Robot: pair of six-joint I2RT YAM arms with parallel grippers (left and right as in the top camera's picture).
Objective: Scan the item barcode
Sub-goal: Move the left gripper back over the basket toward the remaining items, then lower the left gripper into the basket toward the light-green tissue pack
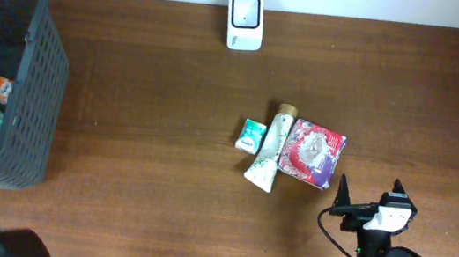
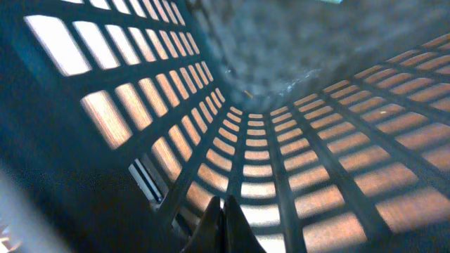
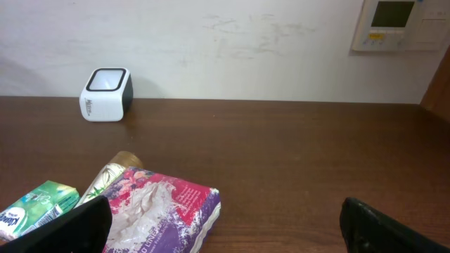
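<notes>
Only a partial brand word, seemingly "Kleen…", on the green packet (image 3: 35, 204); other print illegible.

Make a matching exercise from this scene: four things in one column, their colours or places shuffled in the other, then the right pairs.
1 scanner
2 basket
3 tube
4 small box

A green, leftmost of the three clustered items
B dark mesh, far left
C white, alone at the far edge
D pale with a tan cap, middle of the cluster

Pairs: 1-C, 2-B, 3-D, 4-A
</notes>
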